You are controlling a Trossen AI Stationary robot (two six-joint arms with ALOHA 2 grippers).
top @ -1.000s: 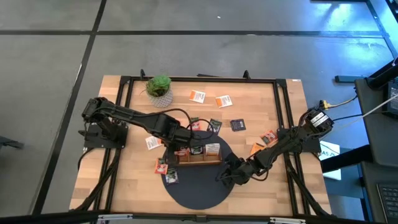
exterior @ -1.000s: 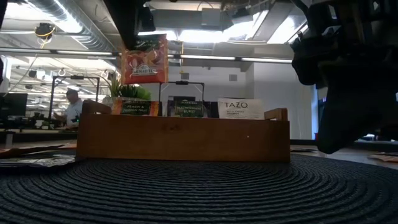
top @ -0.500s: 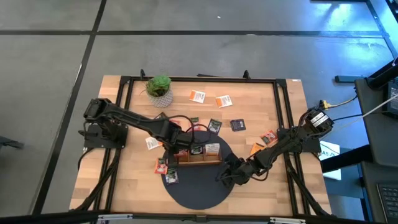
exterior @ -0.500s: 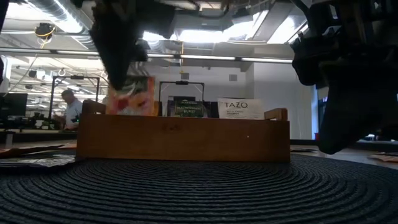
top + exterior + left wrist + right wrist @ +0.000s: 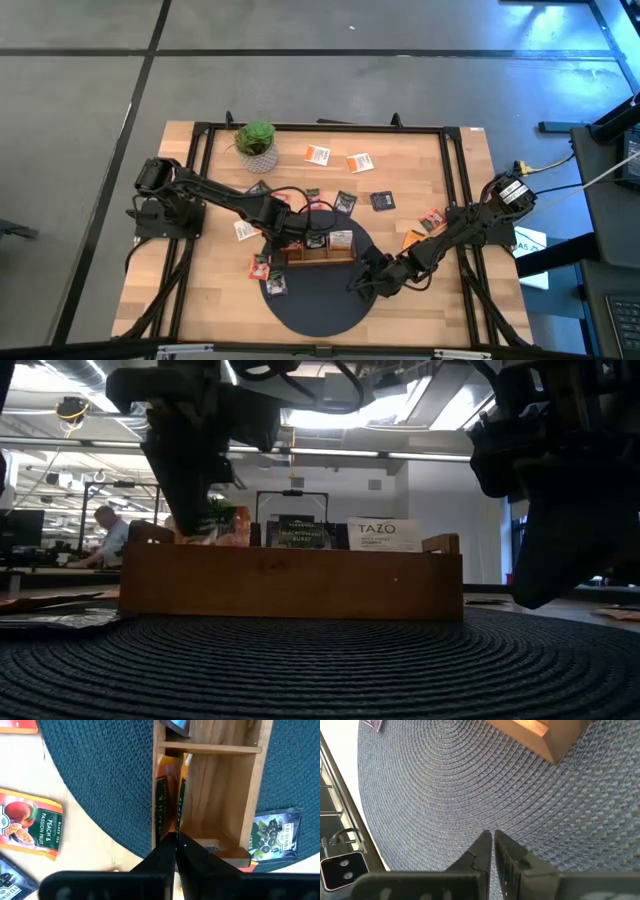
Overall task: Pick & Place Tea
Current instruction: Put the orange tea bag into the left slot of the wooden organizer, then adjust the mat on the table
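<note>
My left gripper [image 5: 176, 840] sits over the wooden tray's [image 5: 257, 785] end compartment, fingers nearly together on the top edge of an orange tea packet [image 5: 172, 787] standing inside it. My right gripper [image 5: 492, 840], closed and empty, rests over the dark round mat [image 5: 445, 785] beside the tray.

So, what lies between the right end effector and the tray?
Only bare mat: the right wrist view shows the right end effector and the tray corner with nothing between.
</note>
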